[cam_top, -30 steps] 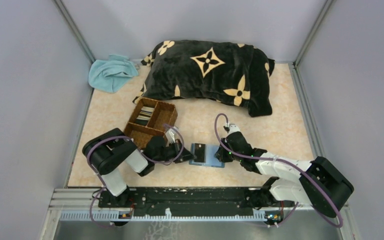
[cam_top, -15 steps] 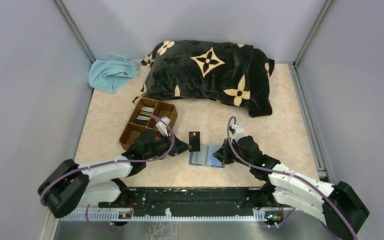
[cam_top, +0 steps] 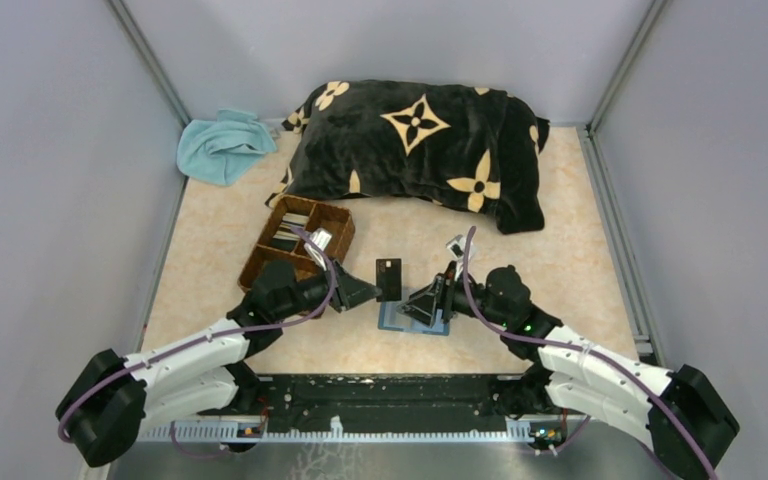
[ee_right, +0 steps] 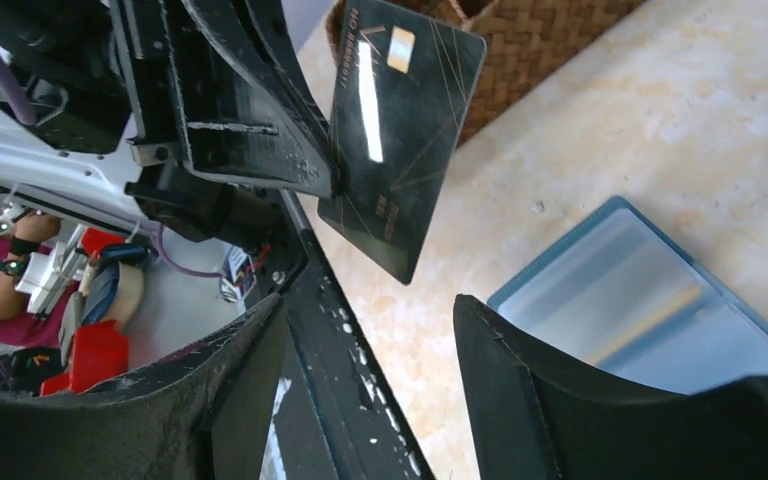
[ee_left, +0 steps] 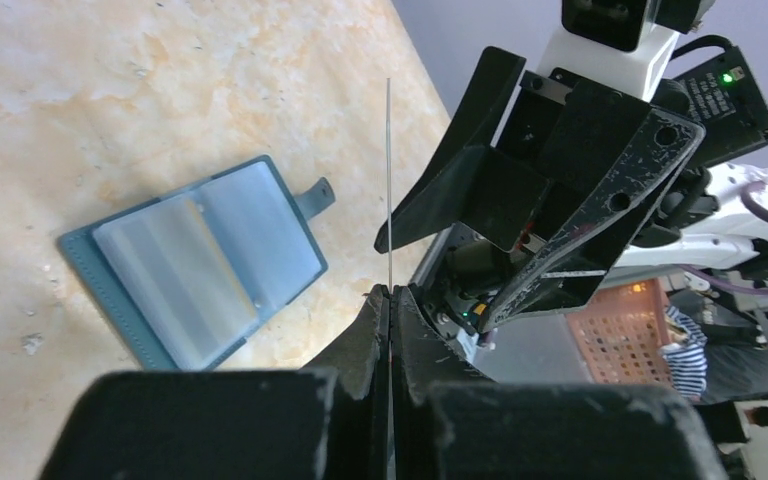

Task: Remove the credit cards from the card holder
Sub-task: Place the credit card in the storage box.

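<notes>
A dark credit card (cam_top: 388,278) with gold lettering stands upright in the air, pinched at its lower left edge by my shut left gripper (cam_top: 371,291). The right wrist view shows its face (ee_right: 401,130); the left wrist view shows it edge-on as a thin line (ee_left: 389,180) rising from the left gripper (ee_left: 390,292). The teal-blue card holder (cam_top: 407,321) lies open on the table below, its pale sleeves up (ee_left: 200,262) (ee_right: 650,300). My right gripper (cam_top: 428,300) hangs open well above the holder's right half, holding nothing (ee_right: 370,300), facing the card.
A brown woven tray (cam_top: 270,222) with cards inside stands left of the holder, behind the left arm. A black pillow with cream flowers (cam_top: 420,140) lies across the back, a teal cloth (cam_top: 222,145) in the back left corner. Grey walls close in both sides.
The left gripper pulled the dark card off the holder and lifted it up and back. The right gripper, shut at the holder's right edge before, has opened and swung toward the card.
</notes>
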Available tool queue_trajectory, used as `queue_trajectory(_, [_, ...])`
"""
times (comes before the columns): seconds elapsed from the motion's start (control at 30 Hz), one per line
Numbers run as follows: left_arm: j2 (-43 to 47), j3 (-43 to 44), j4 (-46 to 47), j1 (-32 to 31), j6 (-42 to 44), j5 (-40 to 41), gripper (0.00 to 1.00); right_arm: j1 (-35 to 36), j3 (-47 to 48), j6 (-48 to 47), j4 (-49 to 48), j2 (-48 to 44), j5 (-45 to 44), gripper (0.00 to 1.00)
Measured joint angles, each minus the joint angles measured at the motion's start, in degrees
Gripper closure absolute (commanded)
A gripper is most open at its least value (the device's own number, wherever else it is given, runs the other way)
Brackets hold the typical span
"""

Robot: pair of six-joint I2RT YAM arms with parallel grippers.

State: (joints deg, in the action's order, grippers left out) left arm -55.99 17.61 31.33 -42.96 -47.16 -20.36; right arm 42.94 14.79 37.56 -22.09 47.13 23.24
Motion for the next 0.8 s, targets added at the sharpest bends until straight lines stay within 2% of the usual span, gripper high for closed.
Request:
queue_trajectory(0.13, [0.66,-0.02,1.25,0.00,-1.49,-2.32,1.00,0.00,0.31,-0.17,-2.10,-0.22,0.98,0.37])
queue_trajectory(0.3, [0.87,-0.11,5.44,0.00,-4.26,-5.77,1.00,0.00,1.46,-0.98,-2.58,-0.17,1.53,0.48])
queue_trajectory(0.33, [0.74,-0.15,6.58,0.00,-4.81,-6.51,1.00,0.00,1.55,-0.98,-2.91,-0.13,1.77,0.51])
queue_trajectory(0.43, [-0.11,-0.15,9.03,0.00,-6.08,-8.35,1.00,0.00,1.99,-1.07,-3.48,0.17,2.49,0.72])
queue_trajectory(0.6, [-1.40,-0.26,10.69,0.15,-6.84,-9.38,1.00,0.00,2.29,-0.81,-4.79,0.35,3.89,1.00])
queue_trajectory(0.73, [-1.60,-0.52,10.82,0.50,-6.82,-9.40,1.00,0.00,2.34,-0.66,-4.79,-0.26,4.07,1.00])
queue_trajectory(0.8, [-1.60,-0.52,11.13,0.48,-6.80,-9.49,0.93,0.00,2.38,-0.61,-4.50,-0.76,4.04,1.00])
